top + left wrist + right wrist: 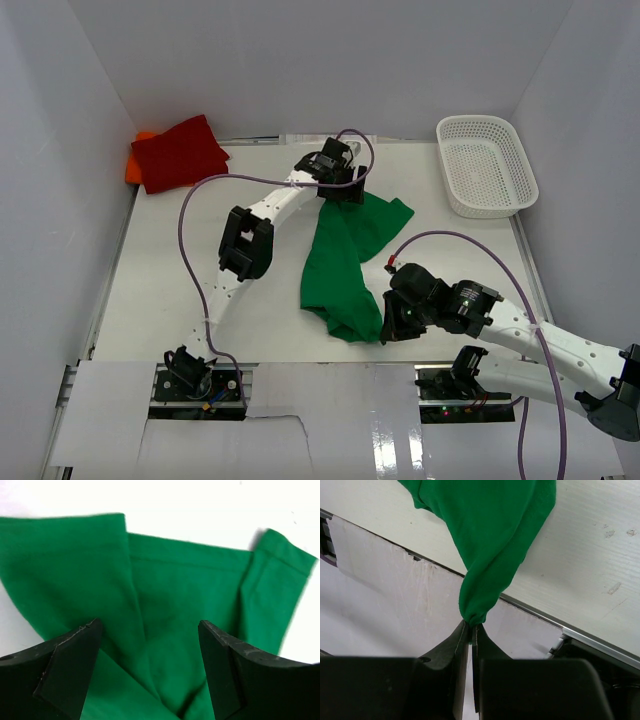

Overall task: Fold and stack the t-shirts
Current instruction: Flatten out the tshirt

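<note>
A bright green t-shirt (345, 260) lies crumpled and stretched across the middle of the table. My left gripper (343, 190) hovers over its far end, and in the left wrist view it (149, 625) is open, with folds of green cloth (180, 590) below the wide-apart jaws. My right gripper (390, 325) is at the shirt's near end, shut (471, 626) on a bunched tip of the green cloth (485, 545) and lifting it above the table's front edge. A folded red t-shirt (180, 150) lies on an orange t-shirt (134, 166) at the far left corner.
A white mesh basket (486, 165) stands at the far right corner. White walls close in the table on three sides. A purple cable (200, 200) loops over the left arm, and the table's front rail (590, 637) runs under the right gripper.
</note>
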Tool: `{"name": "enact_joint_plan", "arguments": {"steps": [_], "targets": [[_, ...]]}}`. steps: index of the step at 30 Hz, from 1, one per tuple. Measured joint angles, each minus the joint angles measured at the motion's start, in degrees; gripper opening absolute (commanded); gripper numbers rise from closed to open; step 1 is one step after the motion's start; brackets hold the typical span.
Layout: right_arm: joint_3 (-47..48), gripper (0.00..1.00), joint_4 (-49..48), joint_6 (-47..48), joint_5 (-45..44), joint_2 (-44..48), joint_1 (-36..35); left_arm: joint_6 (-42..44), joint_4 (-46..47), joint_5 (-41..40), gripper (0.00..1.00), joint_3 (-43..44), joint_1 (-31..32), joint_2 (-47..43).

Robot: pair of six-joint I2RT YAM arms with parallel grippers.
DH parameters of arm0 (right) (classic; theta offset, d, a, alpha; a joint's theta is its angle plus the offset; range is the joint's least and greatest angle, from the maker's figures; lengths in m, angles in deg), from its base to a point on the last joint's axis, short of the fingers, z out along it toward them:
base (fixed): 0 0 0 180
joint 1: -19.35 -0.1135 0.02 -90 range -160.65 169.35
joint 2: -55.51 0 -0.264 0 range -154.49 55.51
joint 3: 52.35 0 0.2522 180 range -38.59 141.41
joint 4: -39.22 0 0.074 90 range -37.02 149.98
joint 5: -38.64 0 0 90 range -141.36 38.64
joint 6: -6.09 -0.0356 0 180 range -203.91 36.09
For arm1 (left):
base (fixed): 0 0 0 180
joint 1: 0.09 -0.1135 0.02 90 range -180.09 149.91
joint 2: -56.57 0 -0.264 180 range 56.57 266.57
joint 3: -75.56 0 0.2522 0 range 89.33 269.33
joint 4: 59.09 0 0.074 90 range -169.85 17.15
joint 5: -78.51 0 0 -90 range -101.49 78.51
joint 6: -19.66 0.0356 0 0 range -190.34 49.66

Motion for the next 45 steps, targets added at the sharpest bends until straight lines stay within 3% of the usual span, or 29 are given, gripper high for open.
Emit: {"name": "enact_joint_plan", "arguments": {"steps": [6, 13, 25, 29, 35, 37, 40, 45], "targets": [[0.0, 0.08, -0.48, -0.09, 0.0, 0.02, -0.04, 2.14, 3.98, -9.42, 0.79, -0.09, 1.57, 0.44], [0.0, 0.08, -0.85, -0.15, 0.0, 0.04, -0.04, 3.74, 7.23, -15.76, 0.57, -0.11, 3.02, 0.55], [0.0, 0.08, -0.85, -0.15, 0.0, 0.13, -0.13, 5.11, 9.38, -18.69, 0.56, -0.31, 3.34, 3.45], [0.0, 0.08, -0.85, -0.15, -0.02, 0.46, -0.31, 5.31, 9.53, -19.69, 0.48, -0.33, 3.37, 3.48], [0.0, 0.08, -0.9, -0.15, -0.02, 0.33, -0.31, 5.31, 10.54, -21.07, 0.49, -1.16, 3.43, 3.45], [0.0, 0.08, -1.03, -0.15, -0.02, 0.26, -0.31, 5.29, 11.41, -21.55, 0.44, -1.92, 3.52, 3.17], [0.0, 0.08, -1.25, -0.15, 0.0, 0.26, -0.31, 5.22, 12.2, -22.01, 0.26, -2.43, 3.58, 3.02], [-0.04, 0.08, -1.31, -0.15, 0.0, 0.26, -0.33, 5.25, 12.98, -22.16, 0.18, -2.91, 3.58, 2.95]]}}
